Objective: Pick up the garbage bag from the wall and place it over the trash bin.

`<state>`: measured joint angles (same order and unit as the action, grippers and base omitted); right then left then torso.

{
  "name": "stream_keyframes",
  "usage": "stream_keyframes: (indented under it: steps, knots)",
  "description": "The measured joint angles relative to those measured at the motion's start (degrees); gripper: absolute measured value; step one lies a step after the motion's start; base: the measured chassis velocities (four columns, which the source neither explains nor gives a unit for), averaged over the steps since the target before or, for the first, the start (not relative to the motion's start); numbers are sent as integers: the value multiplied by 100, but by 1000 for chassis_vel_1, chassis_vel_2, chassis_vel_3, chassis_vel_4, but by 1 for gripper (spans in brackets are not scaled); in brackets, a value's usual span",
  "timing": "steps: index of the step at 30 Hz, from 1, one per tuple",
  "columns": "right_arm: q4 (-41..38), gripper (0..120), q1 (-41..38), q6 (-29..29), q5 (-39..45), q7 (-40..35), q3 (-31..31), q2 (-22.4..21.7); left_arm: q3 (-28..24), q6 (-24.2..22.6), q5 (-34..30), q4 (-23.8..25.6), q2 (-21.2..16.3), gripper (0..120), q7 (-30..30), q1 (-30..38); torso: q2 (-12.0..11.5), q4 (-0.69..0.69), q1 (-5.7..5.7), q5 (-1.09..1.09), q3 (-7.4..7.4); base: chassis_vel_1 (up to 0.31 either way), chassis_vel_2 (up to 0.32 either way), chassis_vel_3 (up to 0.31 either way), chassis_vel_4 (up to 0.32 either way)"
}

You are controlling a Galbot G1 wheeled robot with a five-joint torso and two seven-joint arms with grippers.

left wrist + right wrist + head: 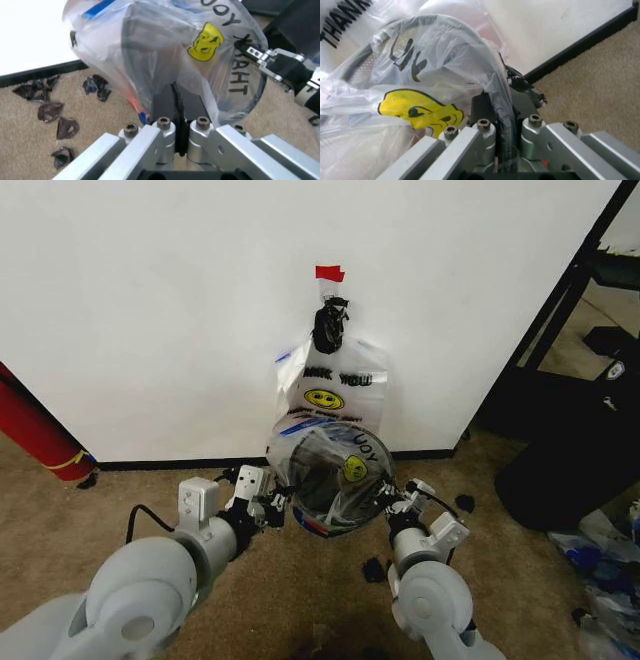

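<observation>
Translucent-white garbage bag [335, 475], yellow smiley

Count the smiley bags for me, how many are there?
2. One bag hangs on the wall from the hook under the red tape. The other bag is stretched over the bin, pinched by the left hand and right hand. More may hide behind.

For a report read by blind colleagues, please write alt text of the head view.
Both grippers, left gripper and right gripper, pinch a garbage bag stretched over the round trash bin on brown carpet. Behind it, more bags alike hang from a hook on the white wall, under red tape.
</observation>
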<state>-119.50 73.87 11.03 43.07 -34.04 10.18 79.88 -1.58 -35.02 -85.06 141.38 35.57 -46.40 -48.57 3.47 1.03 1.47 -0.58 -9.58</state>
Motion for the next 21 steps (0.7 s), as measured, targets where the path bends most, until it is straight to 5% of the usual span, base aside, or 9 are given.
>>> stream_keyframes:
  steps: [6,11,21]
  knots:
    - [8,0,-10,-27,-113,1,-31,96,-1393,-205,-980,-450,425,0,-600,1761,0,1,0,0,0,0,0,0,0]
    - [-21,0,98,-74,-304,16,-39,149,-2118,-225,-1462,-902,863,0,-1055,2572,0,1,0,0,0,0,0,0,0]
    - [-70,0,289,-174,-699,133,-8,142,-3025,-245,-1343,-1981,1644,0,-1389,3459,0,1,0,0,0,0,0,0,0]
